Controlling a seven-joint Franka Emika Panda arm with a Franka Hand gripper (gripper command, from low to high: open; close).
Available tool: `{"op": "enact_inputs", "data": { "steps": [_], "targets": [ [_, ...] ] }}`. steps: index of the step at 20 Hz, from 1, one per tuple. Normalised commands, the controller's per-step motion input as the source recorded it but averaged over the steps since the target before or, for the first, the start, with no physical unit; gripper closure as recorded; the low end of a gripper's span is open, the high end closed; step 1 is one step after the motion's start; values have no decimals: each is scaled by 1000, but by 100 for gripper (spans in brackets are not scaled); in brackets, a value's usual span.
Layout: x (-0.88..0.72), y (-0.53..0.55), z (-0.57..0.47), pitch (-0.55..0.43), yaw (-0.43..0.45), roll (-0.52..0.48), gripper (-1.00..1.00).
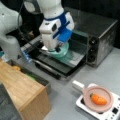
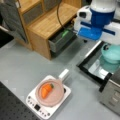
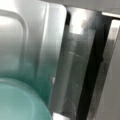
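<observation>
Both front views show you the gripper (image 1: 54,49) low over the open door (image 1: 63,62) of the toaster oven (image 1: 100,37), right at a teal bowl (image 1: 62,51) that sits on a tray over that door. The arm's white and blue wrist covers the fingers, so you cannot tell whether they are apart, together or clamped on the bowl. In a front view the bowl (image 2: 112,53) lies on a metal tray over the door (image 2: 96,66), partly under the arm, with its reflection just below it. The wrist view gives you only the bowl's rim (image 3: 17,100) at the lower left, close against the shiny tray (image 3: 72,62); no fingers show there. Well apart from the oven, a pink pan (image 1: 98,98) holding a carrot (image 1: 98,99) stands on a small white cooktop (image 1: 110,112). A wooden cabinet (image 1: 22,92) stands at a front view's left, with a dark tray (image 1: 37,77) beside it.
</observation>
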Motion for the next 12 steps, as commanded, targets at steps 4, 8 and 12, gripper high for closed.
{"op": "enact_inputs", "data": {
  "steps": [4,8,12],
  "targets": [
    [184,10,147,210,62,-145,-100],
    [184,10,147,210,62,-145,-100],
    [184,10,147,210,62,-145,-100]
  ]
}}
